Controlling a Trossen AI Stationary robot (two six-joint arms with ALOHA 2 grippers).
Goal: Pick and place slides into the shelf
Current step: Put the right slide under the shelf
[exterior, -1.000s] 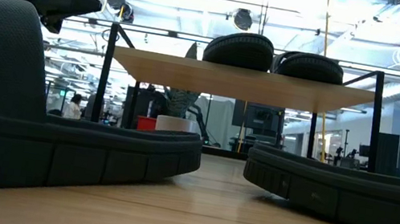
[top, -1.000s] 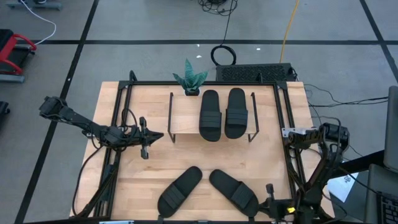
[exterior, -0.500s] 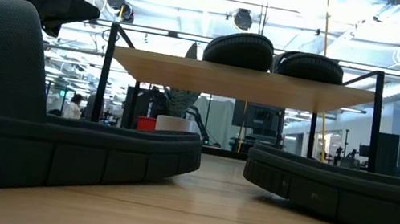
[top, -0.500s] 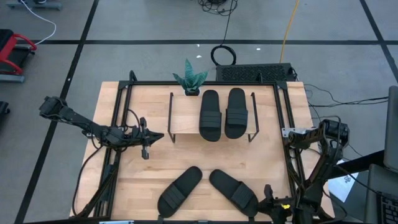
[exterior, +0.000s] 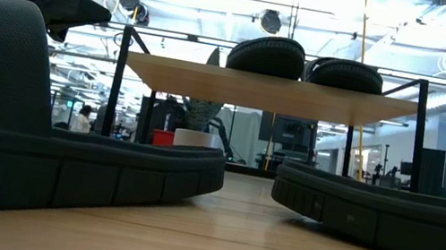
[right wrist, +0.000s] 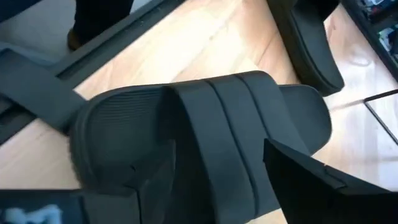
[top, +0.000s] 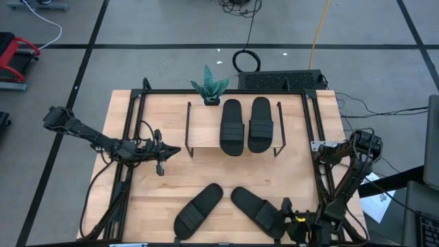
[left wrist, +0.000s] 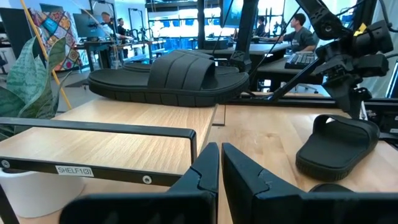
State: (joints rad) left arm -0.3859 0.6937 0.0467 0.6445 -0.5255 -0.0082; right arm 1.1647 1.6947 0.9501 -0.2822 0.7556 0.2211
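At the table's near edge you find the right gripper [right wrist: 217, 168], jaws newly spread astride the right-hand floor slide [top: 257, 209], two slides [top: 245, 125] already on the shelf [top: 206, 127], left gripper [top: 161, 151] pressed shut beside it.

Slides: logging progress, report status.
Two slides on shelf, two on table. Right end effector open over right slide. Left end effector shut, waiting beside shelf. Nothing blocking.

A small green potted plant [top: 210, 89] in a white pot [left wrist: 31, 186] stands at the far edge of the light wood bench [top: 164, 185]. Behind the bench, a black keyboard [top: 281, 80] and a coiled black cable [top: 246, 61] lie on the grey floor [top: 151, 27]. A red object [top: 15, 58] sits far left.
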